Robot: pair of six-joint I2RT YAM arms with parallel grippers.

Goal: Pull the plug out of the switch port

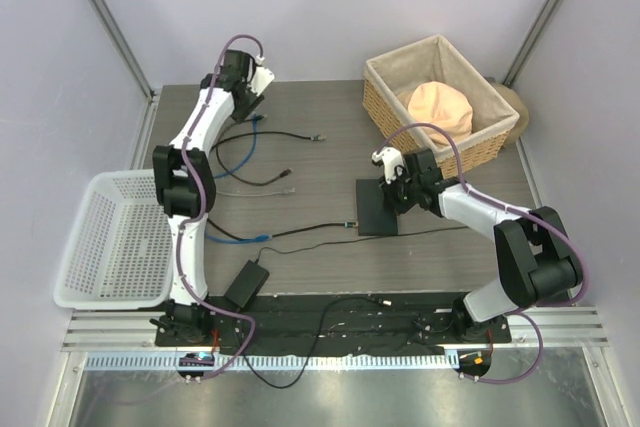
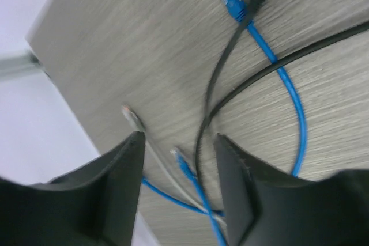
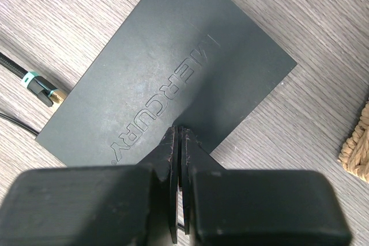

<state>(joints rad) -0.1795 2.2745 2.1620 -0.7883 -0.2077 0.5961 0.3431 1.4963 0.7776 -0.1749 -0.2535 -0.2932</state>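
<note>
Switch (image 3: pixel 173 79): dark grey was recorded, lettering in the same tone.
Plug (image 3: pixel 39 86): black was noted, with a teal band.
Table (image 1: pixel 330 107): grey wood-grain was observed.
Cables (image 2: pixel 294 102): blue and black were logged.
Wicker basket (image 1: pixel 385 107): tan weave was seen.

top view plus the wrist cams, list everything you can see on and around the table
switch: one, dark grey, table centre-right
plug: one, black with teal collar, at the switch's left edge; cannot tell if seated
loose cables: several, blue, black and grey, back left of the table
power adapter: one, black, near edge by the left arm's base
wicker basket: one, tan, back right
cloth: one, peach, inside the wicker basket
plastic basket: one, white, left side
table: one, grey wood grain
left gripper: one, black, open, above the loose cables
right gripper: one, black, shut, at the switch
</note>
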